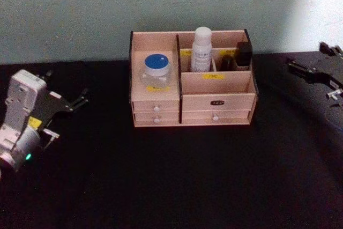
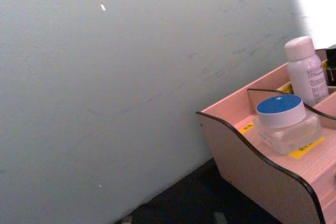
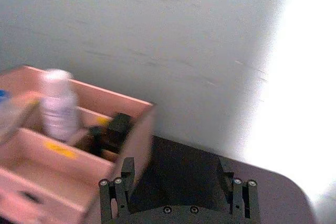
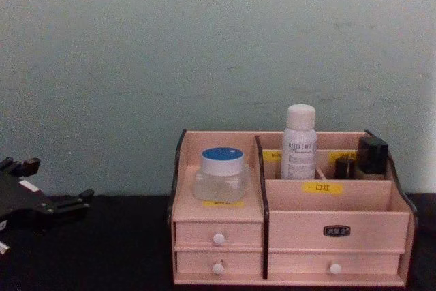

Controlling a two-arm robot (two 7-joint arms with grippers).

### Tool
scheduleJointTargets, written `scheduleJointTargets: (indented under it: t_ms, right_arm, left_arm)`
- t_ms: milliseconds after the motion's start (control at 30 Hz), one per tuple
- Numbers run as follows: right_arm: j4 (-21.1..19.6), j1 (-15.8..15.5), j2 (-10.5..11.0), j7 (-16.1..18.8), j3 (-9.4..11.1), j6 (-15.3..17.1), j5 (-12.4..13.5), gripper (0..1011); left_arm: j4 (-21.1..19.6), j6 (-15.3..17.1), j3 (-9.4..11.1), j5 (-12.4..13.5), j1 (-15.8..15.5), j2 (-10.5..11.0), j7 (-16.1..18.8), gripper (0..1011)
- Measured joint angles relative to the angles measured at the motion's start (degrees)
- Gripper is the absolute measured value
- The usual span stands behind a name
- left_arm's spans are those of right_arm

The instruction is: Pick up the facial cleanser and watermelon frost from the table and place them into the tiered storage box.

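**Holding nothing: both hands clear of the loaded box**

One tiered storage box (image 1: 161, 100) stands on the black tabletop (image 1: 177, 181) against the pale wall (image 4: 204, 46). One watermelon frost (image 1: 157, 71) jar sits upright on the box's left-hand section, above two of the drawers. One facial cleanser (image 1: 201, 50) bottle stands upright in a rear compartment, just right of the centre divider. Two small dark bottles (image 1: 244, 54) occupy the rear right compartment. The wide front compartment carries a yellow label (image 4: 323, 187). Three white drawer knobs (image 4: 218, 238) are visible in the chest view.

The left hand (image 1: 79, 100) rests well left of the box, fingers spread, gripping nothing. The right hand (image 1: 308, 71) sits at the right edge, well apart from the box; the right wrist view shows its fingers (image 3: 116, 190) parted and unloaded.
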Motion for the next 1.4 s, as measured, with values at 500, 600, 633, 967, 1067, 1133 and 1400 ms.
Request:
scheduleJointTargets:
  t_ms: [500,600,633,967,1067,1133,1400]
  right_arm:
    - [7.4,0.2,-6.4,-9.4,-2.6,-0.3,-9.6,1002]
    - [9.0,0.6,-7.2,-10.0,-3.6,-0.5,-11.6,1002]
    - [9.7,0.7,-7.7,-10.1,-3.9,-0.6,-12.2,1002]
    - [11.5,0.9,-9.0,-9.9,-4.2,-1.1,-13.7,1002]
    - [11.5,0.9,-9.0,-9.9,-4.2,-1.1,-13.6,1003]
    - [11.4,0.9,-8.9,-9.9,-4.2,-1.1,-13.6,1003]
    - [11.3,0.9,-8.8,-9.8,-4.2,-1.1,-13.6,1002]
  left_arm:
    - [0.0,0.0,0.0,0.0,0.0,0.0,0.0,1001]
    - [0.0,0.0,0.0,0.0,0.0,0.0,0.0,1001]
    - [0.0,0.0,0.0,0.0,0.0,0.0,0.0,1001]
    - [0.0,0.0,0.0,0.0,0.0,0.0,0.0,1001]
    - [0.0,0.0,0.0,0.0,0.0,0.0,0.0,1001]
    - [0.0,0.0,0.0,0.0,0.0,0.0,0.0,1001]
    - [0.0,0.0,0.0,0.0,0.0,0.0,0.0,1001]
